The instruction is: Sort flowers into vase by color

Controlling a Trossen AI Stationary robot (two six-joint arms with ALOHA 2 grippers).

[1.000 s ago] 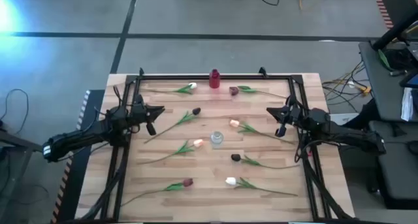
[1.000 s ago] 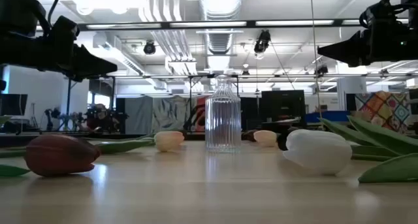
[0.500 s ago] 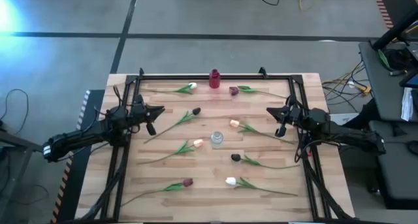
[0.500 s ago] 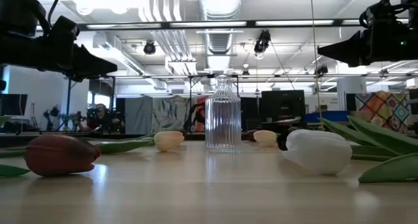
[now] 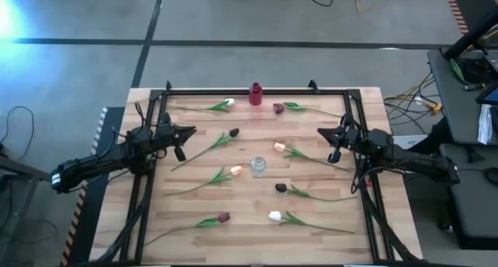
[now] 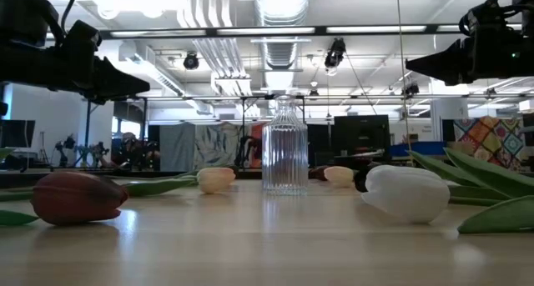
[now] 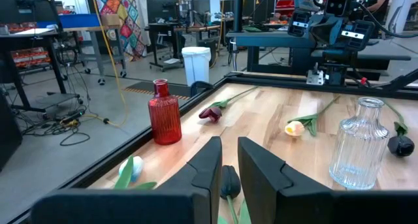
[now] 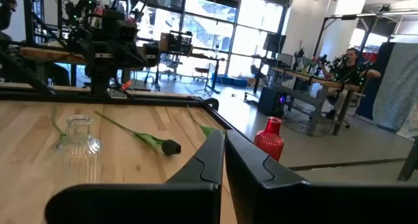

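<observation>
On the wooden table nothing has been sorted yet: both vases are empty and every tulip lies flat on the boards. Clear glass vase stands mid-table; red vase stands at the far edge, touching no flower. Tulips are scattered around them: a white one and a maroon one on either side of the red vase, a dark one and a peach one farther in, a peach one just beside the glass vase, a dark one, a maroon one and a white one toward the near edge. Left gripper hovers above the left side, fingers pressed nearly together, holding nothing. Right gripper hovers above the right side, fingers likewise drawn close and empty. Step in hand, as I judge it: the start, choosing a first flower. Which colour belongs to which vase cannot be read; maroon to the red vase seems likely. Next move calls for one gripper to spread, descend over a thin stem, pinch it low against the board, then tilt the flower upright to thread the stem into a narrow neck.
</observation>
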